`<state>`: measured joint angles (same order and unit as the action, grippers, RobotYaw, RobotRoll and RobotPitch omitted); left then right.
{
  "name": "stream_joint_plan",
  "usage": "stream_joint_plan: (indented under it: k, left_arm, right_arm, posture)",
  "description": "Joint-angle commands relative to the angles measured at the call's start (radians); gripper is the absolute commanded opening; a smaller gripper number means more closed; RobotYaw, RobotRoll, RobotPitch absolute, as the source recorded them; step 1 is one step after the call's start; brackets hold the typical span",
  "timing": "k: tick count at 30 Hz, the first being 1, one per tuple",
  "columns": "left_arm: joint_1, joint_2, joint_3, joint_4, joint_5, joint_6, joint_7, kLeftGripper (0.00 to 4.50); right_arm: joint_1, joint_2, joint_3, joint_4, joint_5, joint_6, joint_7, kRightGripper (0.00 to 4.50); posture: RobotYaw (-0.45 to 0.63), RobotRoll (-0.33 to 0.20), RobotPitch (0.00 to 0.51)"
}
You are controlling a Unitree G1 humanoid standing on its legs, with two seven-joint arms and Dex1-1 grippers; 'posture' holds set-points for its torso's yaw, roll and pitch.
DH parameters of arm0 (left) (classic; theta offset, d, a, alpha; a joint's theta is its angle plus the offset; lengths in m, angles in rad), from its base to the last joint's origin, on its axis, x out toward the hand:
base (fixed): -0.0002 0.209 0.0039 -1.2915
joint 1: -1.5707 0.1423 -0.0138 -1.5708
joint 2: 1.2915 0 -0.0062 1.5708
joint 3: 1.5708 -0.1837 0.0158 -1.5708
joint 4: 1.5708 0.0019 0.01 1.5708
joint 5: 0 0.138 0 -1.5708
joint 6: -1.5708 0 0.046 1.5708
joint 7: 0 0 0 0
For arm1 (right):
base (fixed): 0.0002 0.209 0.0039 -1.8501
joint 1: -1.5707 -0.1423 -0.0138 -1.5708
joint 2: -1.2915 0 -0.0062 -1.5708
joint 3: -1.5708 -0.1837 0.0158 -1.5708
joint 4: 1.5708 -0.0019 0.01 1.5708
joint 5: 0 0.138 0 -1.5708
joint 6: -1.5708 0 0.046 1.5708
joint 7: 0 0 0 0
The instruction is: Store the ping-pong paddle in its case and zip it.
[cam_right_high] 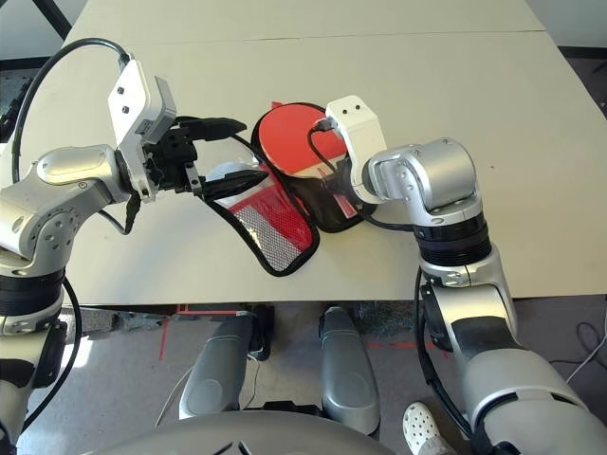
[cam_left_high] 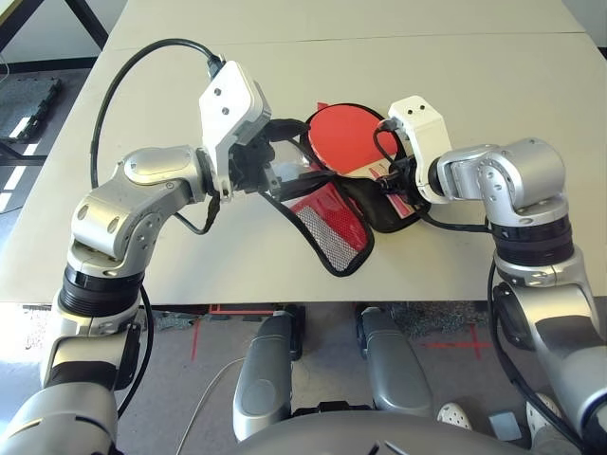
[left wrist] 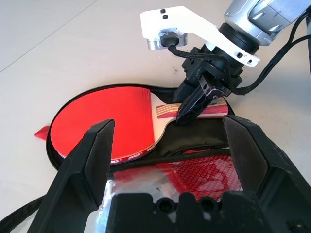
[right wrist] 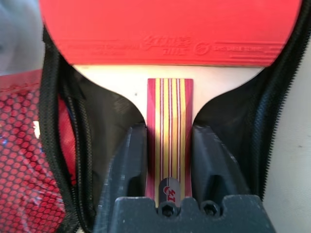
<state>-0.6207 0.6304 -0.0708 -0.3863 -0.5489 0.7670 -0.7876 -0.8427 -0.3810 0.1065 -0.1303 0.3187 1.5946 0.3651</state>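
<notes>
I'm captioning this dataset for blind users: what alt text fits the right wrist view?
The right gripper has its two black fingers on either side of the striped wooden handle of the ping-pong paddle. The paddle lies in the open case, red face up, with the red mesh flap folded aside.

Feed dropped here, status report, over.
Left gripper open, empty. Right gripper at paddle handle. Paddle inside open case. Flap unzipped.

This looks like a robotics lab or test room. A plain beige surface (cam_left_high: 398, 38) made of tables pushed together stands on a speckled grey floor (cam_left_high: 446, 322) marked with red tape crosses (cam_left_high: 455, 341). A person's white shoe (cam_right_high: 422, 427) shows past the surface's near edge.
</notes>
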Motion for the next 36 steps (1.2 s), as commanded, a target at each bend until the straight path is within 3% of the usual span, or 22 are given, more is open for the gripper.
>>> stream_joint_plan:
  k: [1, 6, 11, 16, 24, 26, 28, 36]
  left_arm:
    - [0.013, -0.001, -0.015, -0.014, 0.008, -0.005, -0.004, 4.50]
    - [-0.002, 0.015, 0.002, -0.018, 0.003, -0.001, -0.007, 4.50]
    - [-0.041, 0.064, 0.058, -0.013, 0.001, 0.004, -0.003, 4.50]
    - [-0.046, 0.207, 0.164, 0.055, 0.027, -0.017, -0.028, 4.50]
    - [0.163, 0.425, 0.311, 0.198, 0.085, -0.075, -0.120, 4.50]
    - [0.185, 0.435, 0.319, 0.203, 0.086, -0.089, -0.127, 4.50]
    - [0.223, 0.441, 0.307, 0.190, 0.079, -0.075, -0.148, 4.50]
    - [0.182, 0.295, 0.161, 0.066, 0.031, 0.003, -0.113, 4.50]
  right_arm:
    - [0.003, -0.012, -0.018, -0.014, 0.037, 0.020, 0.018, 2.69]
    - [-0.020, -0.128, -0.034, -0.013, 0.107, -0.011, 0.118, 4.48]
    - [-0.018, -0.251, -0.030, -0.017, 0.169, -0.101, 0.239, 4.48]
    - [0.016, -0.307, -0.078, 0.008, 0.213, -0.258, 0.353, 4.48]
    - [0.012, -0.308, -0.107, 0.153, 0.190, -0.446, 0.399, 4.48]
    - [0.013, -0.309, -0.105, 0.165, 0.192, -0.458, 0.402, 4.48]
    - [0.037, -0.287, -0.122, 0.186, 0.173, -0.589, 0.409, 4.48]
    - [0.059, -0.269, -0.164, 0.273, 0.180, -0.753, 0.472, 4.48]
  posture:
    - [0.01, 0.000, 0.229]
    - [0.02, 0.000, 0.228]
    - [0.02, 0.000, 0.228]
    - [0.07, 0.000, 0.229]
    - [0.11, 0.000, 0.234]
    - [0.11, 0.000, 0.235]
    - [0.11, 0.000, 0.236]
    - [0.09, 0.000, 0.240]
